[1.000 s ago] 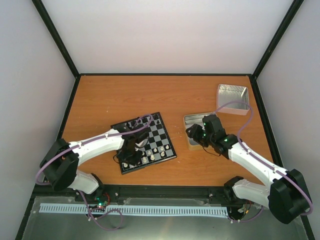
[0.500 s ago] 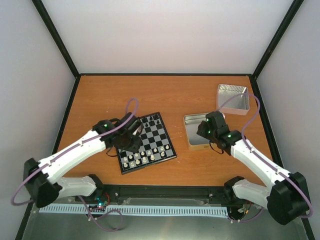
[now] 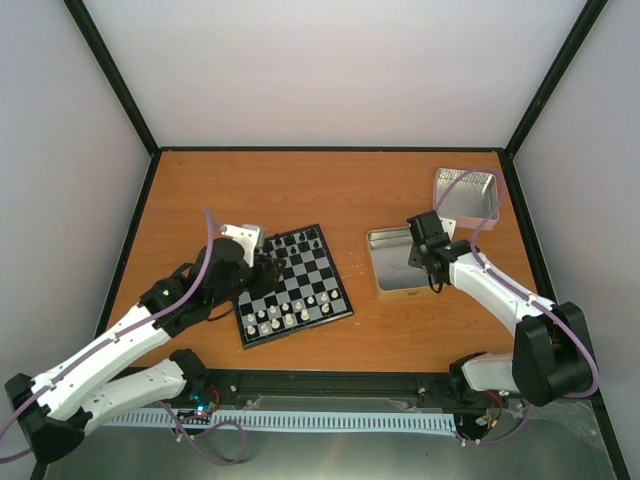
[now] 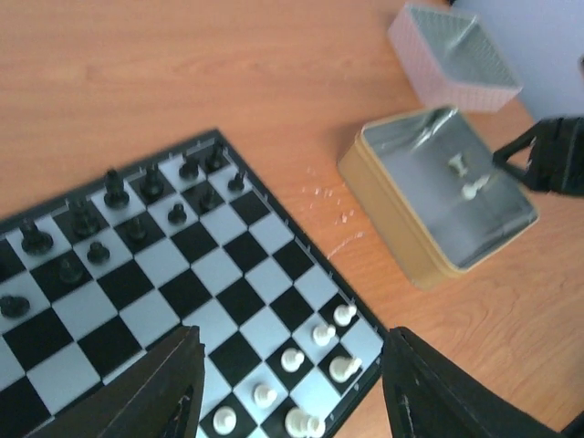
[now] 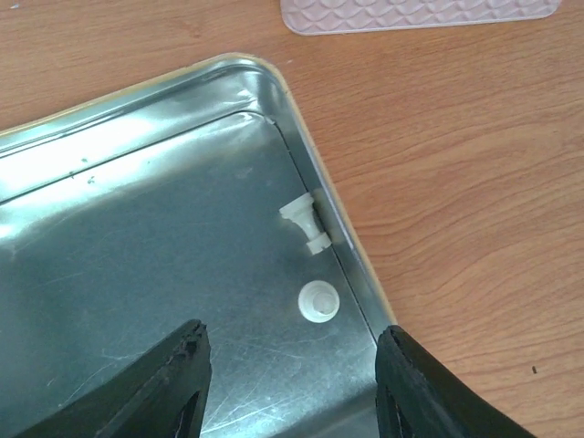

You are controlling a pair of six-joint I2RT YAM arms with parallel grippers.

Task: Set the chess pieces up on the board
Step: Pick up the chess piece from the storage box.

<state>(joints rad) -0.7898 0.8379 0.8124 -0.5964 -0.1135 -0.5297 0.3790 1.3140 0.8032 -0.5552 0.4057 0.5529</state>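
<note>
Black-and-silver square chessboard (image 3: 318, 270) lies lower left of centre in the top view. Cream-white plastic chessmen (image 3: 290, 316) line its lower edge and black chessmen (image 4: 114, 189) its upper edge. Over its left side hovers the left gripper (image 4: 292, 356), jaws wide and empty. Further right, a silver metal tin (image 4: 388, 228) holds two more cream pieces (image 5: 307, 224). Over them hangs the right gripper (image 5: 292, 351), jaws wide, gripping nothing.

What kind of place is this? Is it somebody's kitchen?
Probably a robot test booth, not a home: the left arm and right arm are bolted at the near edge of the table, and plain white panels in a black frame wall it in.
</note>
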